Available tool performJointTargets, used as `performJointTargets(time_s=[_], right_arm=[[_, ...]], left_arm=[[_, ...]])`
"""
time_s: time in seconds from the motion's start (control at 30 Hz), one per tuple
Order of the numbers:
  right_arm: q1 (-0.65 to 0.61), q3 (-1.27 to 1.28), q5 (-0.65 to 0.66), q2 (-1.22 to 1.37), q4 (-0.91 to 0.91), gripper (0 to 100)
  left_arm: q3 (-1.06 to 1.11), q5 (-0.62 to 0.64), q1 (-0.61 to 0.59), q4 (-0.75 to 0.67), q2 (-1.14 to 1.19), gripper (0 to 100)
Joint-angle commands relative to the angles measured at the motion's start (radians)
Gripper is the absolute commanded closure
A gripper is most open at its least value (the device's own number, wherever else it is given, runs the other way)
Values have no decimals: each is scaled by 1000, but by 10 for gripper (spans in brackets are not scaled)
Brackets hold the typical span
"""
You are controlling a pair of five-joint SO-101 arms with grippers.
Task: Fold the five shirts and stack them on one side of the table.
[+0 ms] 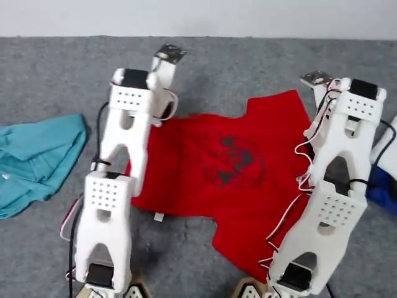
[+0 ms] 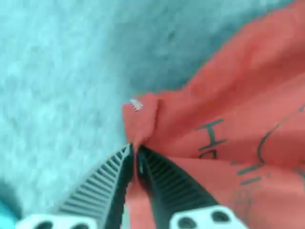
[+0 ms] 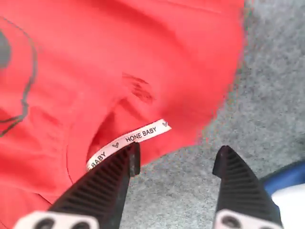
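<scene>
pinching a fold at the hem end of the red cotton shirt with a dark printed front (image 1: pixel 211 167), the left hand (image 2: pixel 134 151) is clamped tight on the fabric, just beside a small white tag (image 2: pixel 135 104). the right hand (image 3: pixel 178 153) hovers with its fingers spread wide at the shirt's collar end, near the white neck label (image 3: pixel 127 138), gripping nothing. the shirt lies spread nearly flat between the two arms.

to fold well, the right hand probably needs to take the collar edge at a matching spot, so both ends rise together. the cloth should then be lifted and carried over, not dragged, keeping the edge taut so it lands square.

the grey felt-like table (image 1: pixel 260 62) looks rough enough to catch cloth, which could bunch the lower layer. beyond the red shirt's hem end lies a crumpled teal shirt (image 1: pixel 37 155). beyond its collar end sits a dark blue cloth (image 1: pixel 381 189). a pale wall (image 1: pixel 186 15) runs behind.
</scene>
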Motion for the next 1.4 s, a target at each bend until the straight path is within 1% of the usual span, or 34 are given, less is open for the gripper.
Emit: performJointTargets(time_s=[0.0, 0.07, 0.17, 0.23, 0.3, 0.4, 0.47, 0.67, 0.73, 0.83, 0.97, 1.03, 1.13, 1.27, 1.33, 1.37], right_arm=[[-12, -6, 2, -68, 39, 745], [-12, -8, 2, -68, 39, 745], [-12, -9, 2, -70, 39, 745], [-12, -9, 2, -70, 41, 745], [-12, -9, 2, -70, 41, 745], [-12, -6, 2, -70, 41, 745], [-12, -6, 2, -70, 42, 745], [-10, -6, 2, -70, 42, 745], [-10, -6, 2, -70, 42, 745], [-10, -6, 2, -70, 42, 745], [-10, -6, 2, -70, 44, 745], [-7, -6, 2, -70, 44, 745], [-4, -6, 2, -70, 44, 745], [-4, -6, 2, -70, 44, 745], [-4, -6, 2, -70, 44, 745], [-4, -6, 2, -70, 44, 745]], left_arm=[[288, 9, -21, 35, -238, 987], [533, -6, -3, 35, -356, 983], [874, -135, 54, 34, -511, 938], [1000, -150, 71, 28, -588, 900], [1012, -107, 71, 28, -624, 874], [954, -37, 43, 32, -644, 827], [891, -15, 21, 34, -654, 798], [619, -14, -32, 32, -712, 763], [530, -12, -40, 32, -694, 762], [453, -11, -48, 29, -631, 764], [377, -2, -48, -17, -473, 765], [328, 8, -49, -51, -361, 773], [223, 5, -41, -58, -173, 780], [21, 2, -43, -35, 58, 780], [-81, -44, -38, 29, 161, 780], [-111, -61, -37, 38, 201, 782]])
